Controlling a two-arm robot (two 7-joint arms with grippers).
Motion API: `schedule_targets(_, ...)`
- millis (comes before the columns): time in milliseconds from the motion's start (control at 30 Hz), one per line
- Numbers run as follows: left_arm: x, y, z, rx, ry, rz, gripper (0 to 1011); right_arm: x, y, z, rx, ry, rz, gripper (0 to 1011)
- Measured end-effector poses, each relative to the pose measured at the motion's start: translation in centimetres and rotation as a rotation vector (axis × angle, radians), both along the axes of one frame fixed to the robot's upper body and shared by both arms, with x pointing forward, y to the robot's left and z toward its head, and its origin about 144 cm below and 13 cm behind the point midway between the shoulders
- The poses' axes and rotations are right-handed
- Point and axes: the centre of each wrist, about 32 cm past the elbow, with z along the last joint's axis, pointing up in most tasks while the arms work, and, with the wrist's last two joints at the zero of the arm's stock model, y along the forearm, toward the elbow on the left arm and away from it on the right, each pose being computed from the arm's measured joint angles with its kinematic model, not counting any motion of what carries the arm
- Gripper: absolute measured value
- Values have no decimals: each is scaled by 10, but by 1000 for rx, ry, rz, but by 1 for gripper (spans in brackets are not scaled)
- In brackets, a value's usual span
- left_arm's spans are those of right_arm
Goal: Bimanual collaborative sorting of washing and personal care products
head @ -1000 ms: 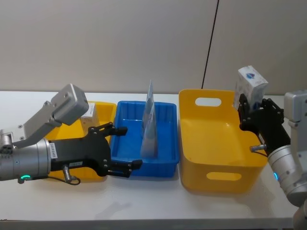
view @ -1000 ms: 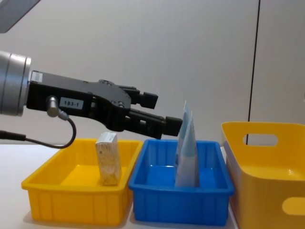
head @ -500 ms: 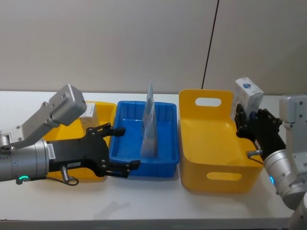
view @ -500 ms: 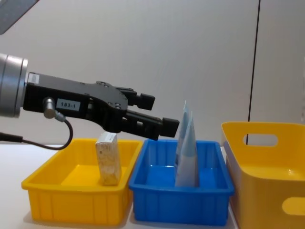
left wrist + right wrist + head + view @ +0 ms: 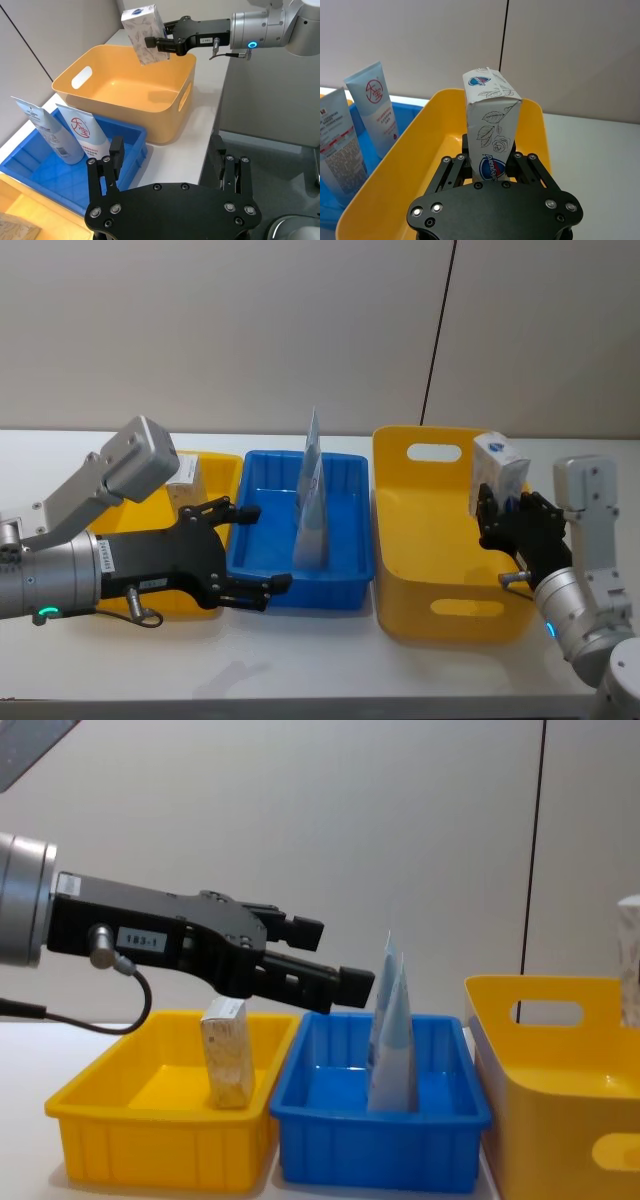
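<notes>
My right gripper [image 5: 497, 502] is shut on a whitish block pack [image 5: 497, 464] with a leaf pattern and blue oval logo. It holds the pack upright over the right rim of the large yellow bin [image 5: 450, 550]. The right wrist view shows the pack [image 5: 490, 130] standing between the jaws above the bin [image 5: 410, 165]. Two pale-blue pouches [image 5: 312, 502] stand in the blue bin [image 5: 345, 575]. Another block pack [image 5: 227, 1053] stands in the small yellow tray [image 5: 150, 1150]. My left gripper [image 5: 265, 548] hovers open over the blue bin's left front corner.
The three containers stand in a row on the white table [image 5: 300, 650], with the small tray at the left and the large bin at the right. A dark seam [image 5: 437, 330] runs down the wall behind. Bare table lies in front of the bins.
My right gripper has carried the block pack lower and to the left, from beyond the large bin's right side to its rim. The left gripper stayed still.
</notes>
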Motion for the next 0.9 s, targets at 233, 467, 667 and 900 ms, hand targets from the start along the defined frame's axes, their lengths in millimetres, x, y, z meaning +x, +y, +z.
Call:
schedule_targets(233,0,0,0,0,1,0,1001,2,1,-5,-13,18,5,322)
schedule_targets(467,0,0,0,0,1,0,1001,2,2,-8,-22,30,7,389)
schedule_targets(667,0,0,0,0,1,0,1001,3,2,-9,-27,34,9,600)
schedule_targets(900,0,0,0,1,1,0,1001,3,3,-10,-29,38,9,802)
